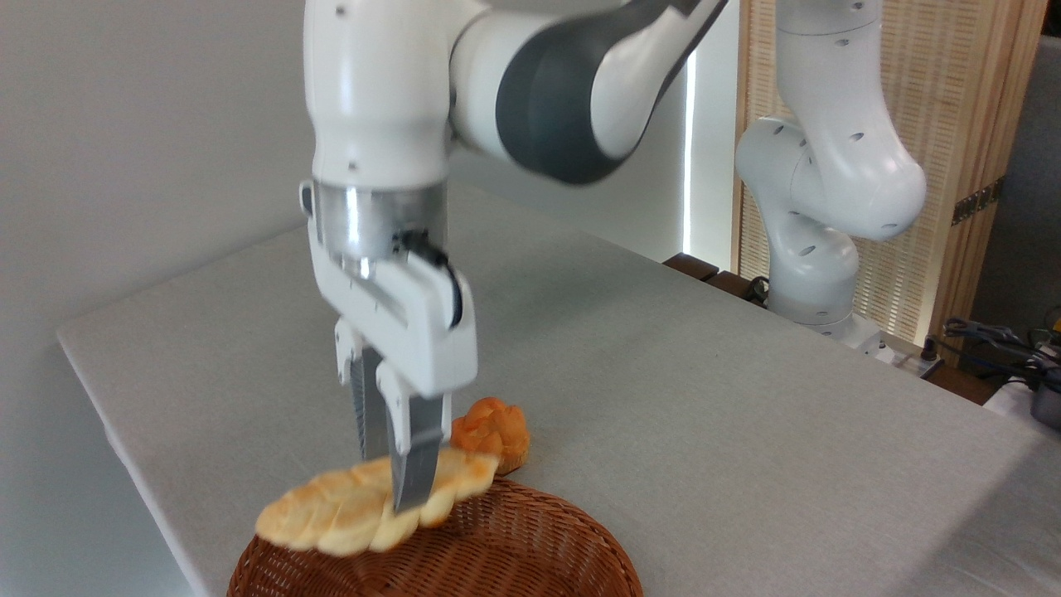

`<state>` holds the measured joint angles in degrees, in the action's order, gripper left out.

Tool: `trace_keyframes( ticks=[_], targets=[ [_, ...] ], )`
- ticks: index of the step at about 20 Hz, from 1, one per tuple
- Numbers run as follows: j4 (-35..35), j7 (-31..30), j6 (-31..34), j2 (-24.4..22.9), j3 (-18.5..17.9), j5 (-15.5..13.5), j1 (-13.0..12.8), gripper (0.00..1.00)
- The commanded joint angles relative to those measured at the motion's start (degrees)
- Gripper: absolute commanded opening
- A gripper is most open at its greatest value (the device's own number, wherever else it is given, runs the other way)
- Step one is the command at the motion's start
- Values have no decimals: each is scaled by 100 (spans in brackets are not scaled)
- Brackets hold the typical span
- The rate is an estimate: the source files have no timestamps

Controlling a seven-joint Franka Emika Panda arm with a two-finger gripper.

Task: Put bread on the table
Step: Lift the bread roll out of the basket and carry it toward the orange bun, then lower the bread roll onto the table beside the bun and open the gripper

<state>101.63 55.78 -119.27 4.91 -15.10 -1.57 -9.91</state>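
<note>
The bread [348,507], a long pale-yellow braided loaf, hangs tilted just above the back rim of the wicker basket [514,547]. My gripper [394,485] is shut on the bread near its middle, one finger [414,464] in front of the loaf and the other behind it. The loaf's left end stops just short of the basket's left rim. The light-grey table [663,398] spreads out behind and to the right.
A small round orange-brown knotted bun [496,431] lies on the table just behind the basket. The arm's white base [816,282] stands at the far right edge of the table. Cables and gear [1011,348] sit off the table at right.
</note>
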Motion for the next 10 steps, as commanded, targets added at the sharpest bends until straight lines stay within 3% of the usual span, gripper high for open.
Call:
trace_keyframes(
  ticks=[1,2,3,5,6,10],
  targets=[
    [418,-85,895,-587,86,-63,-28,56],
    [532,-68,1123,-701,86,-63,-54,62],
    [611,-59,1317,-781,86,-54,-89,76],
    [717,-59,1634,-860,86,-54,-107,83],
    [735,-59,1783,-869,95,-54,-151,100],
    [910,256,2171,-869,113,-45,-388,100]
  ],
)
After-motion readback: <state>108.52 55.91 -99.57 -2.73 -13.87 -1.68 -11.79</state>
